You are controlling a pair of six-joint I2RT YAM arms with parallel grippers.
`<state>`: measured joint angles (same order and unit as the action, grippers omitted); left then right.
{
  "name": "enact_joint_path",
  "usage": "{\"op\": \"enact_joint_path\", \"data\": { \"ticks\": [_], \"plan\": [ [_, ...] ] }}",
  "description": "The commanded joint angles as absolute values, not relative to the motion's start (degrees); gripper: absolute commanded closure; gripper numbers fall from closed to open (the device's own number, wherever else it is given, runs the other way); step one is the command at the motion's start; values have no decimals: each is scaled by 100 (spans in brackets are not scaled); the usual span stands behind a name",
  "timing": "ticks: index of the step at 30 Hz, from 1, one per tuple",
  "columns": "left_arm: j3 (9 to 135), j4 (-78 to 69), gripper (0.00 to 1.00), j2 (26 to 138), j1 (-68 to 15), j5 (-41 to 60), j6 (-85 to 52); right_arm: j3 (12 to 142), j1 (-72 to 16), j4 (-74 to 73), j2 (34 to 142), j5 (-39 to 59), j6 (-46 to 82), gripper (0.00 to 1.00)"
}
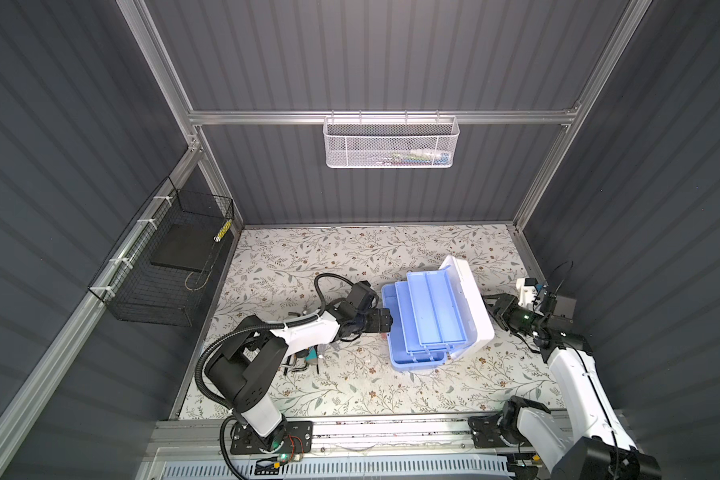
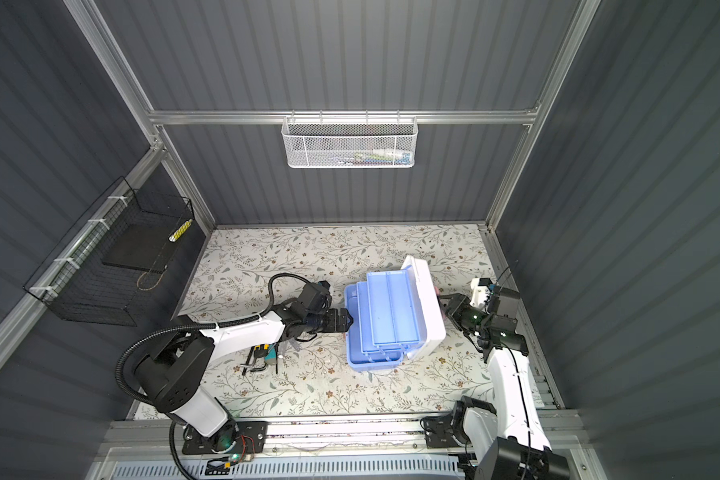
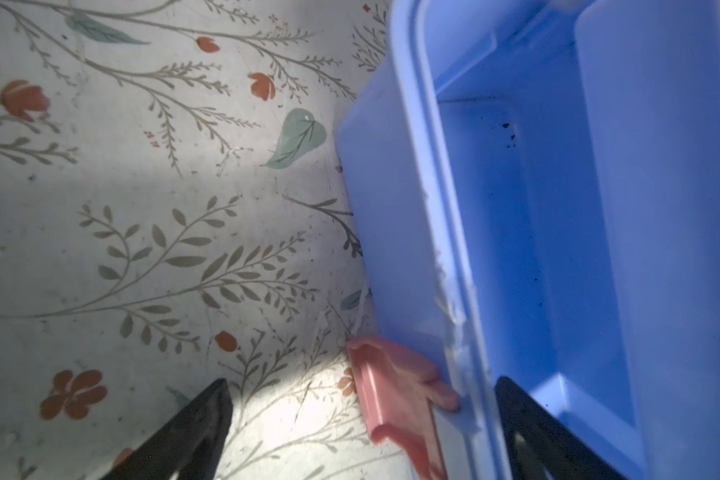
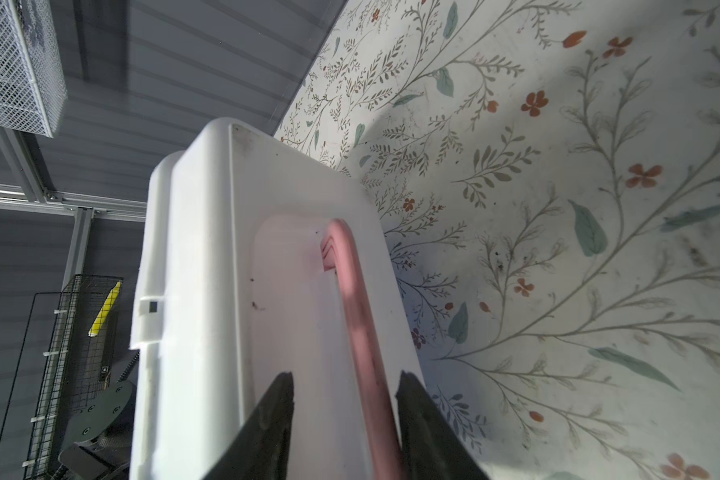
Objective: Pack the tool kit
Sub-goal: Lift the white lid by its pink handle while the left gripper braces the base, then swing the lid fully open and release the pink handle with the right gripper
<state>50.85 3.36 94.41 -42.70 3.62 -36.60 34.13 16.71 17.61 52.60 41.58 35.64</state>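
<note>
Right end effector, fingers apart (black wedges), astride the pink handle of the white lid.

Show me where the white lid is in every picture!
In a top view: white lid right of centre, raised beside the blue trays.
In a top view: same place.
Left wrist: not in it.
Right wrist: big, in the middle, with the pink handle.
Shared landmark: flowery table cover, in all four.

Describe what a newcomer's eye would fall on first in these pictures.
The open tool kit on the floral table, its light blue trays fanned out in steps against the raised white lid. A claw sits at each side: the left claw open over the blue base rim, the right claw astride the pink handle.
</note>
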Motion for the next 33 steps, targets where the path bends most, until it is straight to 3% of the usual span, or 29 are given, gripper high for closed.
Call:
{"op": "enact_joint_path", "data": {
  "ticks": [1, 28, 33],
  "plan": [
    [4975, 275, 2, 9527, -4244, 475, -3669, 3595, 1753, 1987, 5160, 4062, 3441, 56],
    [5071, -72, 2, 9662, -4251, 714, -3718, 3684, 2124, 2655, 4675, 3530, 3135, 70],
    [5035, -107, 2, 9472, -4271, 587, -3667, 4149, 1354, 3362, 4449, 2419, 2599, 68]
  ]
}}
